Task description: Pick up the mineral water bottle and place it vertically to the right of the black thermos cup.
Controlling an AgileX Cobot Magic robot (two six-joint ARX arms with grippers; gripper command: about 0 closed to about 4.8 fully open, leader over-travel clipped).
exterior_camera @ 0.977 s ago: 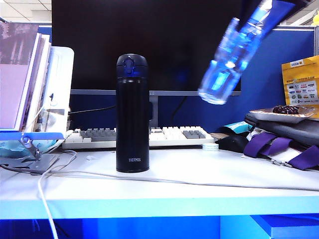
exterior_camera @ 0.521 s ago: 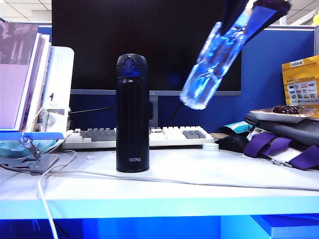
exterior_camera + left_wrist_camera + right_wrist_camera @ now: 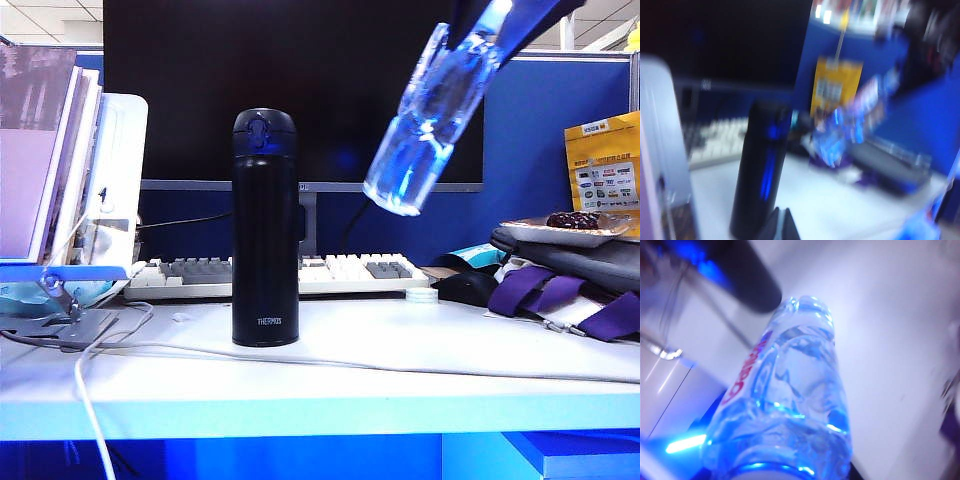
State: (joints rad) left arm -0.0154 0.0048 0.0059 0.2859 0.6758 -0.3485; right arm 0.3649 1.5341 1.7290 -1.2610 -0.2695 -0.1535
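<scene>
The black thermos cup [image 3: 265, 228] stands upright on the white desk [image 3: 400, 350], left of the middle. The mineral water bottle [image 3: 428, 125] hangs tilted in the air up and to the right of it, base pointing down-left. My right gripper [image 3: 497, 18] is shut on its upper end at the frame's top edge. In the right wrist view the bottle [image 3: 790, 410] fills the picture, with the thermos cup [image 3: 747, 277] beyond its base. My left gripper [image 3: 781, 224] is shut and empty, up in the air away from the thermos cup [image 3: 762, 170]; that view is blurred.
A keyboard [image 3: 340, 272] and dark monitor [image 3: 300, 80] sit behind the thermos cup. Books and a stand [image 3: 70, 200] crowd the left, and a white cable [image 3: 300, 358] crosses the desk. A grey bag with purple straps [image 3: 570, 285] and a dish [image 3: 565, 228] fill the right.
The right gripper has carried the bottle leftward toward the thermos cup, and the bottle now hangs a little steeper. The thermos cup has not moved.
</scene>
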